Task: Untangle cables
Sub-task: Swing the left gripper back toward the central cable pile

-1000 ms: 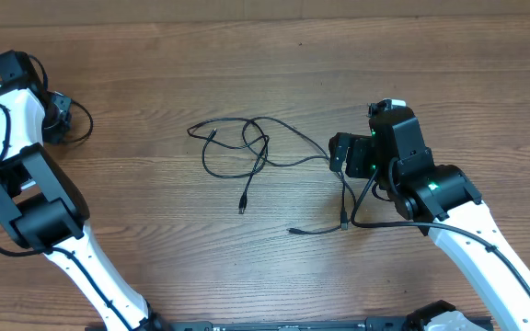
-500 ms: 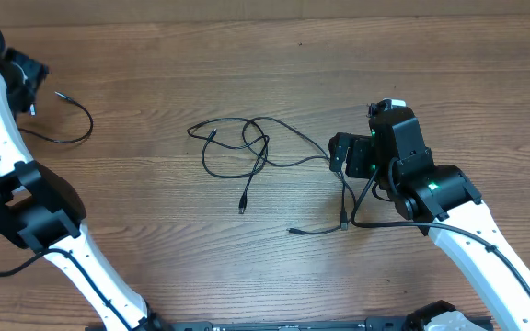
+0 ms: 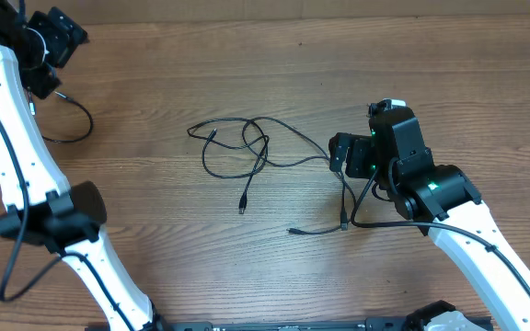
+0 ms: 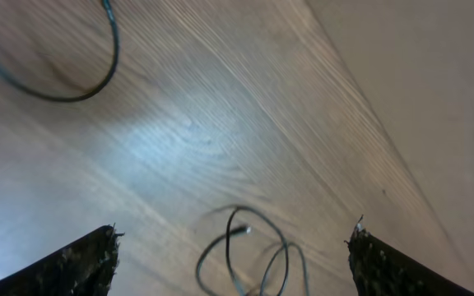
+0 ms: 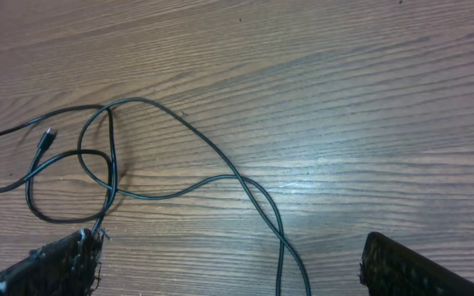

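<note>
white tubular left arm (image 3: pixel 12 138): black round joints, black wire alongside | white right arm (image 3: pixel 486 241): black wrist housing, green lights (image 3: pixel 373 168) | black right gripper (image 5: pixel 229 247): rough-edged fingers (image 5: pixel 56 267)

In the overhead view, the single cable (image 3: pixel 88 115) runs behind the left arm (image 3: pixel 12 138), so part of it is hidden. The arm itself is cut off by the top and left edges, the right gripper (image 3: pixel 339 154) covers the stretch of the tangled cables (image 3: pixel 247 152) beneath it, and the plug ends are too small to identify. The left wrist view is blurred: the left gripper (image 4: pixel 233 255) shows only as two dark fingertips (image 4: pixel 81 263) at the lower corners, the cable arc is cropped at the top and the tangle at the bottom. In the right wrist view, the gripper's fingers are cropped by the lower edge, and strands leave the frame at the left and bottom.
</note>
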You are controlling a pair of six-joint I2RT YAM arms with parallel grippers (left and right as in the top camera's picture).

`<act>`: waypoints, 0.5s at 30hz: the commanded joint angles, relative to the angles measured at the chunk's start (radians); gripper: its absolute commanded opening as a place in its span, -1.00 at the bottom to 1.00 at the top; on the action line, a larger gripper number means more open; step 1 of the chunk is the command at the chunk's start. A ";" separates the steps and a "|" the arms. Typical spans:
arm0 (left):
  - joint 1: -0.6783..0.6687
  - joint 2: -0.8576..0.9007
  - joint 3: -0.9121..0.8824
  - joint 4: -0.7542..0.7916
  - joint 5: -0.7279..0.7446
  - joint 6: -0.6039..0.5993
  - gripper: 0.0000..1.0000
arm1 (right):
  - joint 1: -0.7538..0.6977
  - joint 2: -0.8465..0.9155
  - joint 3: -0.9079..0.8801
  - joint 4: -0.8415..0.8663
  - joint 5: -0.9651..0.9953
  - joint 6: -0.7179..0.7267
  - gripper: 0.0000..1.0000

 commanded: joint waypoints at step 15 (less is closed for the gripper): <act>-0.671 -0.431 0.045 -0.033 -0.591 -0.159 0.99 | -0.002 -0.002 0.005 0.006 0.007 -0.004 1.00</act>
